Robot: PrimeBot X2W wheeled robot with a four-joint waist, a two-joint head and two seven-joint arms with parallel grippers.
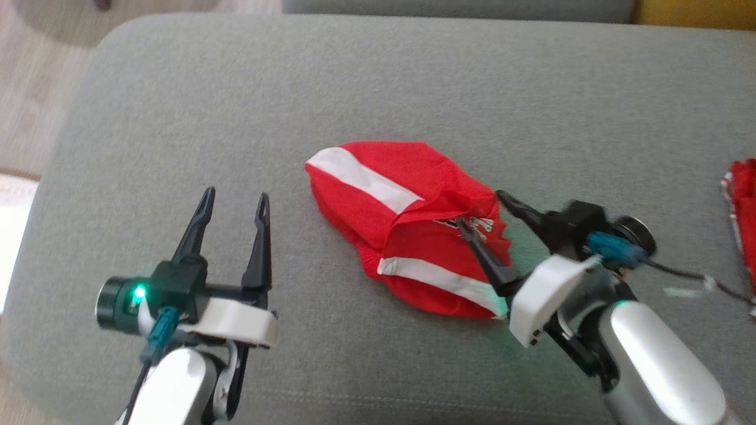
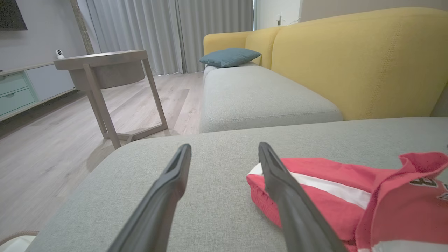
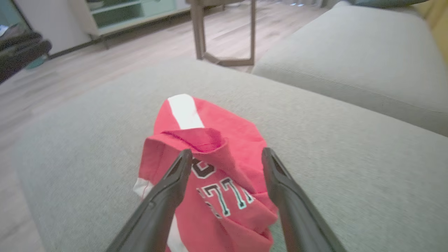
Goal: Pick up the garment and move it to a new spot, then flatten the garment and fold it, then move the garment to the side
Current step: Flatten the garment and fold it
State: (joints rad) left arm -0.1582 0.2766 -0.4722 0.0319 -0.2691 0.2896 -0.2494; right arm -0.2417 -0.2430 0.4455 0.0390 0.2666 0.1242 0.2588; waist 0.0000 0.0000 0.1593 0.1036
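The garment [image 1: 413, 224] is seen crumpled at the centre of the frame, on the grey cushion [image 1: 378, 77]. Over its right edge the right gripper [image 1: 479, 208] is placed, fingers spread wide, nothing gripped. The left gripper [image 1: 236, 195], also wide and empty, is seen lower left, apart from it. If only the top fold is pinched, the garment may slip out. At the right edge another red cloth [image 1: 741, 206] lies near the wrist cable [image 1: 679, 271] and could be snagged.

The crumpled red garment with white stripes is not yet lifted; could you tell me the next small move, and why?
Probably lower the right gripper and close it on the red white-striped garment: its open fingers straddle the printed fold; the left gripper stands apart.
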